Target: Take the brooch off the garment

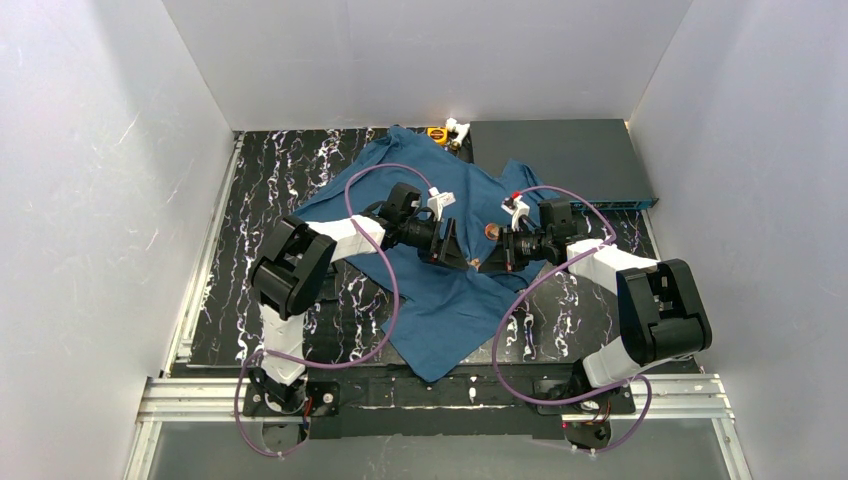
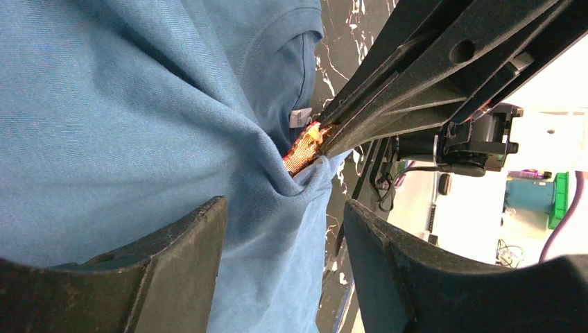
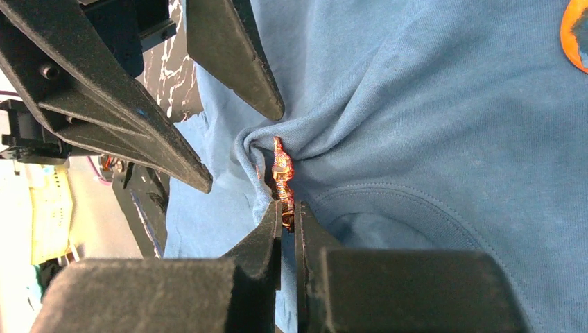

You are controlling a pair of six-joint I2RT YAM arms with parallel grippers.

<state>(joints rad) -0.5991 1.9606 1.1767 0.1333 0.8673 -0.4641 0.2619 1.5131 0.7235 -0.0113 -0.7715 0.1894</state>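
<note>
The teal-blue garment (image 1: 440, 300) lies spread on the black marbled table (image 1: 250, 200), its collar (image 3: 416, 201) near the grippers. The brooch (image 3: 283, 177), orange-gold and seen edge-on, sits in a pucker of cloth. My right gripper (image 3: 288, 211) is shut on its lower end. From the left wrist view the brooch (image 2: 305, 149) pokes out at the tips of the right gripper's fingers (image 2: 416, 90). My left gripper (image 2: 284, 222) stands open just short of the pucker, with cloth (image 2: 139, 104) behind its jaws but nothing pinched. Both grippers (image 1: 468, 255) meet over the shirt's middle.
A round orange patch (image 1: 492, 231) shows on the shirt beside the grippers. A flat grey box (image 1: 555, 160) lies at the back right. A small yellow and white object (image 1: 447, 132) sits at the back edge. White walls close three sides.
</note>
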